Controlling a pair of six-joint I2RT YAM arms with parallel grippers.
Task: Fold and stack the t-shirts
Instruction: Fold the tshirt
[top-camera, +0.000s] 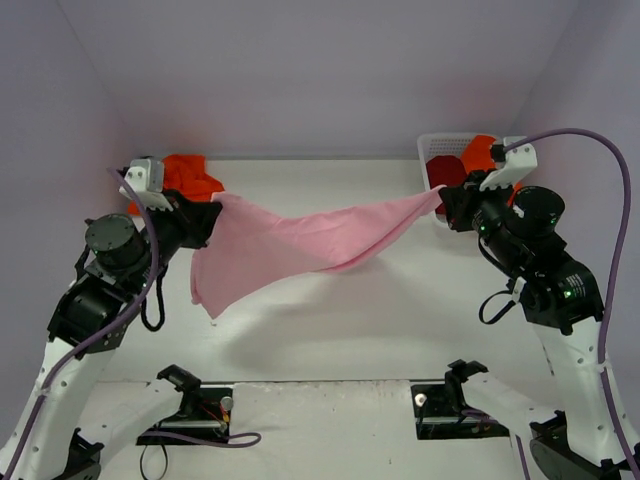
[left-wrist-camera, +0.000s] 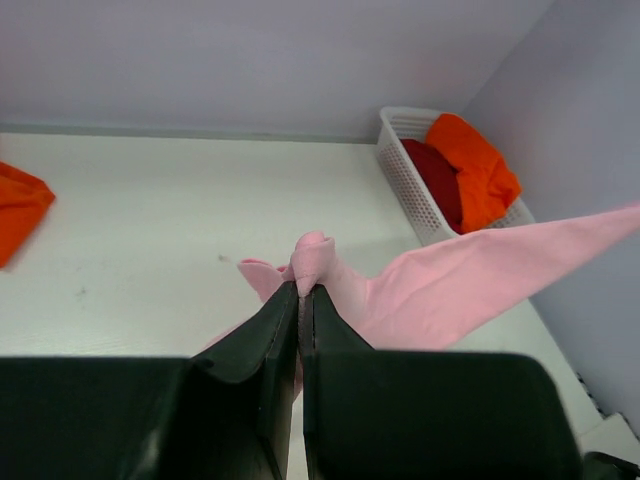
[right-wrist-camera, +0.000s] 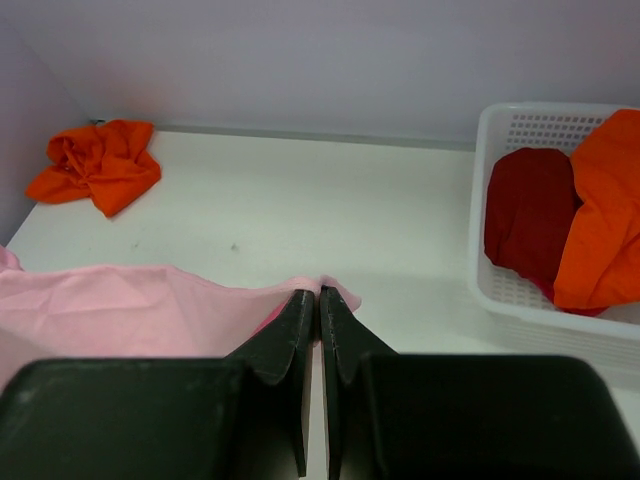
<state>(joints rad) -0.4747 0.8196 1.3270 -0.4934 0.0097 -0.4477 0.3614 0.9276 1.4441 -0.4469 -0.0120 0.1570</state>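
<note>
my left jaws and right jaws each pinch an end of the pink t-shirt (top-camera: 290, 245) — it hangs stretched between them above the tabletop (top-camera: 400, 320), long axis side to side, slack sagging nearer my left arm

The top camera looks down from behind. Wrist cameras look forward, low and close. All 3 see the basket (top-camera: 428, 160).

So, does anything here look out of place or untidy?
A crumpled orange t-shirt lies alone at the far left corner of the table. A second orange t-shirt and the dark red t-shirt sit unfolded in the white basket. The pink t-shirt hangs stretched between the left gripper and right gripper.
</note>
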